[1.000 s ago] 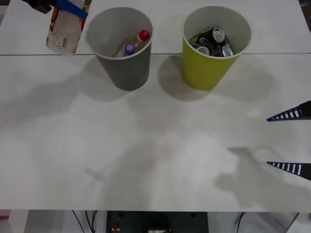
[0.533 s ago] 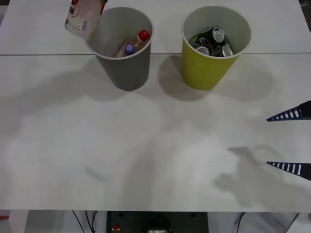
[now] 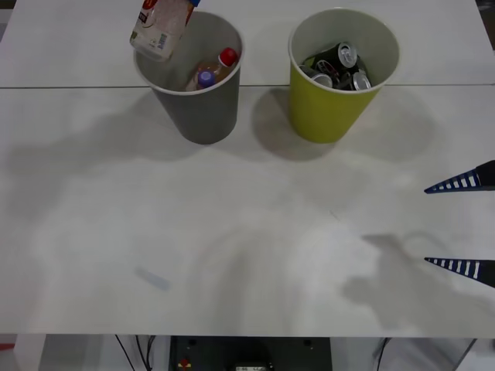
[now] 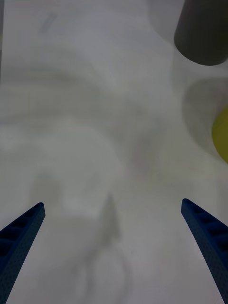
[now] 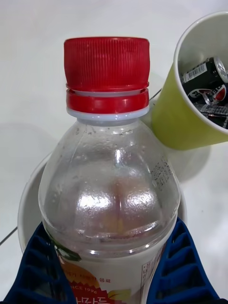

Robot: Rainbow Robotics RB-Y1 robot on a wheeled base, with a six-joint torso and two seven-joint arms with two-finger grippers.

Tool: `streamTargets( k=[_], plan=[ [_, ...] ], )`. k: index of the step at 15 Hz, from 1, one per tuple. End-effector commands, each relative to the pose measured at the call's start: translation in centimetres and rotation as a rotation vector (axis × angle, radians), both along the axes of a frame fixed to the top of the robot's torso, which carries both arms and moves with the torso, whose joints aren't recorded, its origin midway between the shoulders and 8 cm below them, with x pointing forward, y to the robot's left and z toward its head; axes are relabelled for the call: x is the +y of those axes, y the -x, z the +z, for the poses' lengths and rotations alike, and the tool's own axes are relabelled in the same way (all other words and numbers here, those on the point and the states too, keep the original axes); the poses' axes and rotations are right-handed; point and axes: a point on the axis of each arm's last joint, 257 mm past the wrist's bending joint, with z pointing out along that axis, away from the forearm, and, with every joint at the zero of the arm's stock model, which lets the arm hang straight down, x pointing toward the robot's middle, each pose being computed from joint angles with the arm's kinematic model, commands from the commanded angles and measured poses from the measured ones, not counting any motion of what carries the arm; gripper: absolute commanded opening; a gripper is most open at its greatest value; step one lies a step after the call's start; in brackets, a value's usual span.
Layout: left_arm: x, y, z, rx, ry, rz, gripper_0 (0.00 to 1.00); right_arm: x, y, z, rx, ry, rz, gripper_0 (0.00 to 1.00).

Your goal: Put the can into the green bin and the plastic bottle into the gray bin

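The plastic bottle (image 3: 161, 27), clear with a red cap (image 5: 107, 71) and a white label, hangs tilted over the far left rim of the gray bin (image 3: 203, 112). My left gripper (image 5: 110, 225) is shut on the bottle's body, with a blue finger (image 5: 178, 266) on each side. Below the bottle lies the gray bin's rim (image 5: 28, 199). The green bin (image 3: 329, 112) stands to the right of the gray one and holds several cans (image 3: 340, 66). My right gripper (image 3: 464, 226) waits open at the table's right edge, with nothing between its fingers.
Inside the gray bin lie a small amber red-capped bottle (image 3: 224, 62) and a purple-capped bottle (image 3: 206, 77). A seam (image 3: 77, 86) crosses the white table behind the bins. The right wrist view has the gray bin (image 4: 202, 33) and the green bin (image 4: 221, 133) far off.
My left gripper has carried the plastic bottle rightward, from left of the gray bin to above its left rim. The right arm has not moved.
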Motion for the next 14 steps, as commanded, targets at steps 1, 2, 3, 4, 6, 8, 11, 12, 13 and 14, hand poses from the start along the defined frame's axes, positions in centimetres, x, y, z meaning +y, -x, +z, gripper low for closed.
streamTargets(
  k=[1,2,3,4,6,8,11,12,13,14],
  plan=[
    [-0.2,0.1,0.1,0.001,0.009,-0.005,0.39,0.0,0.0,0.0,0.0,0.0,0.0,1.0],
    [-0.5,0.2,0.1,0.004,0.016,-0.015,0.92,0.0,0.0,0.0,0.0,0.0,0.0,1.0],
    [-0.6,0.3,0.2,0.005,0.019,-0.02,1.0,0.0,0.0,0.0,0.0,0.0,0.0,1.0],
    [-0.6,0.4,0.1,0.007,0.021,-0.023,1.0,0.0,0.0,0.0,0.0,0.0,0.0,1.0],
    [0.1,0.6,0.2,0.014,0.035,-0.028,1.0,0.0,0.0,0.0,0.0,0.0,0.0,1.0],
    [2.1,1.2,-0.5,0.032,0.057,-0.058,1.0,0.0,0.0,0.0,0.0,0.0,0.0,1.0],
    [5.4,2.7,-1.4,0.03,0.062,-0.085,1.0,0.0,0.0,0.0,0.0,0.0,0.0,1.0],
    [6.5,3.6,-1.7,0.026,0.059,-0.098,1.0,0.0,0.0,0.0,0.0,0.0,0.0,1.0],
    [7.4,4.3,-2.0,0.025,0.059,-0.107,1.0,0.0,0.0,0.0,0.0,0.0,0.0,1.0],
    [8.5,5.0,-2.4,0.025,0.057,-0.111,1.0,0.0,0.0,0.0,0.0,0.0,0.0,1.0]
  ],
)
